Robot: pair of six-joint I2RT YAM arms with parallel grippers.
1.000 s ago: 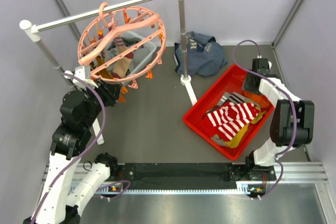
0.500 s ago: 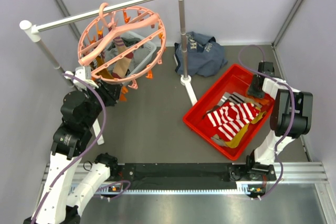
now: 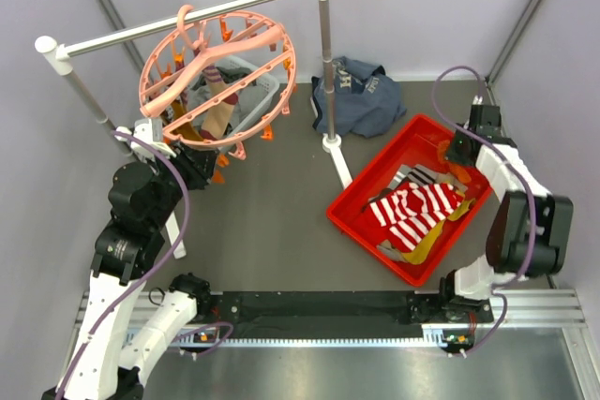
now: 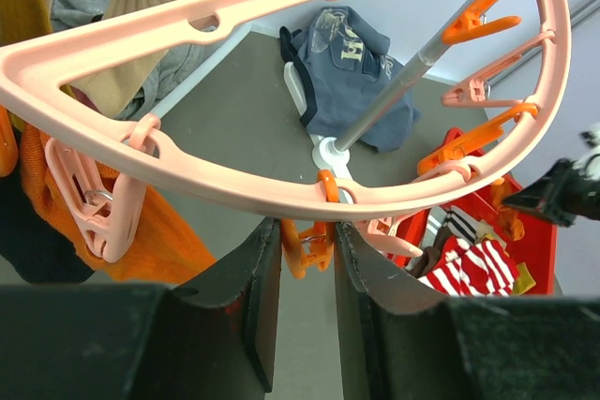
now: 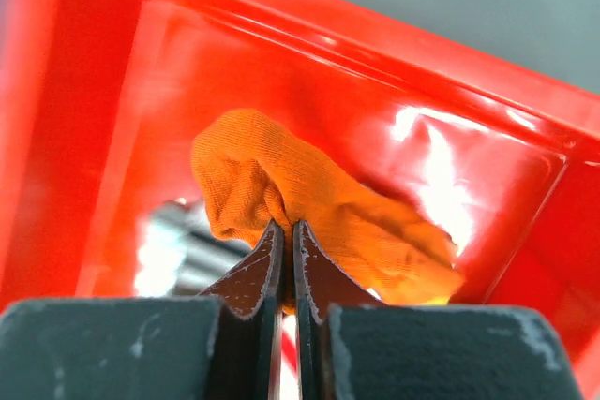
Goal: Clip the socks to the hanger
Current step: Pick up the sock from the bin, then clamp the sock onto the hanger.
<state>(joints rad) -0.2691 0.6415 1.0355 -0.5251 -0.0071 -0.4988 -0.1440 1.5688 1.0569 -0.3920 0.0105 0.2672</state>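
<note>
Two arms in frame, both occupied.

Far left: a white-and-grey rail stand (image 3: 187,22) stands on the counter (image 3: 272,203). The round pink hanger (image 4: 234,185) is hooked over its bar and hangs tilted. A tan sock (image 3: 222,114) hangs below the ring, and orange fabric (image 4: 164,236) hangs beside a pink clip on the rim in the left wrist view.

Left end effector (image 4: 307,243): raised to the near rim of the hanger. The fingers are narrowed to a slim gap, with one orange clip (image 4: 300,252) hanging from the rim and caught between the tips. The clip fills the gap from side to side.

Centre: a navy garment (image 3: 361,91) lies crumpled on the counter behind the foot of the right post.

Right of centre: a red tray (image 3: 361,175) sits at an angle on the counter. Inside it are red-and-white striped socks (image 3: 412,211) in the middle and a yellow sock (image 3: 429,243) towards the near corner.

Right end effector (image 5: 286,229): at the far corner of the tray. The fingers are almost fully together, with only a sliver of gap, and nip a fold of an orange sock (image 5: 319,199). The sock is clear of the tray's walls. Whether it is lifted off the tray floor cannot be judged from these views.
</note>
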